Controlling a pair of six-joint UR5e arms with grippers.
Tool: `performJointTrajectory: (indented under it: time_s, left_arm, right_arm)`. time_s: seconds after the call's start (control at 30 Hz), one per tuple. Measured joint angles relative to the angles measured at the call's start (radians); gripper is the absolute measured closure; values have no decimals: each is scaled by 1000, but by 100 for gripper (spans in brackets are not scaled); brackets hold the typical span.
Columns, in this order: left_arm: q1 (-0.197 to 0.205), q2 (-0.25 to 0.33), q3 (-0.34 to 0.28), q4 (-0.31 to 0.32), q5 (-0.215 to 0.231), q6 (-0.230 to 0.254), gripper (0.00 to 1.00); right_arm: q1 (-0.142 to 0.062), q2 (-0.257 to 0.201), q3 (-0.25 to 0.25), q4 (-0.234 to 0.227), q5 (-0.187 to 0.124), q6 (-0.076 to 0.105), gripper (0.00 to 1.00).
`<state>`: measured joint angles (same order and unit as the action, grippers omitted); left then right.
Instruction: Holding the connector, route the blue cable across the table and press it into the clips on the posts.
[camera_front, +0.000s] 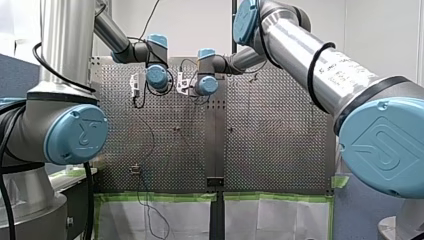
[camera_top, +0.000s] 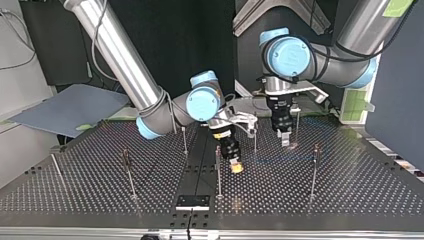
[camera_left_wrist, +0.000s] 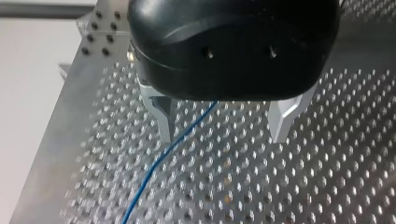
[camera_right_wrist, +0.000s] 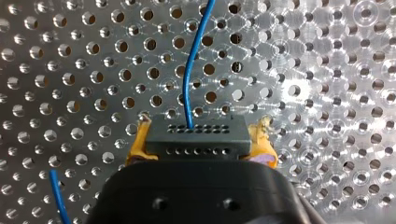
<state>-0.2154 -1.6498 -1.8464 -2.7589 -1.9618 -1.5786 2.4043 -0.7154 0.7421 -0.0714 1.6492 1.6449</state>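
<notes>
Right gripper: its yellow pads are clamping the dark connector from both sides, and the connector's holed face is turned up toward the wrist camera.
Connector: it is sitting low over the perforated table. I cannot tell whether it is touching the plate.
Blue cable: it is leaving one hole in the connector's upper row and curving ahead across the table. A second short stretch of blue is showing down beside the gripper body.
Left gripper: its metal fingers are standing apart and gripping nothing, pointing down at the table.
Cable at the left gripper: the blue cable is passing between the parted fingers, close beside one of them, and is lying along the plate away from the gripper.
Placing in the top view: the right gripper is working near the middle, just beside the middle post. The left gripper is hanging further back, toward the view's right.
Posts: thin uprights are standing well apart across the table. Their clips are looking too small to tell whether any cable is seated in them.
</notes>
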Motion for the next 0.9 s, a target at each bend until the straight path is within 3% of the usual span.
performJointTrajectory:
  time_s: [0.13, 0.43, 0.9]
  left_arm:
    - [9, 0, 0, 16, -20, 0, 2]
    - [20, -3, 32, 78, 30, -6, 2]
    - [59, -90, 150, 44, 61, -8, 2]
  right_arm:
    - [-2, 0, 0, -1, 1, 0, 100]
    - [-3, 1, 0, -2, 2, -1, 100]
    - [-6, 1, 0, -1, 1, -2, 100]
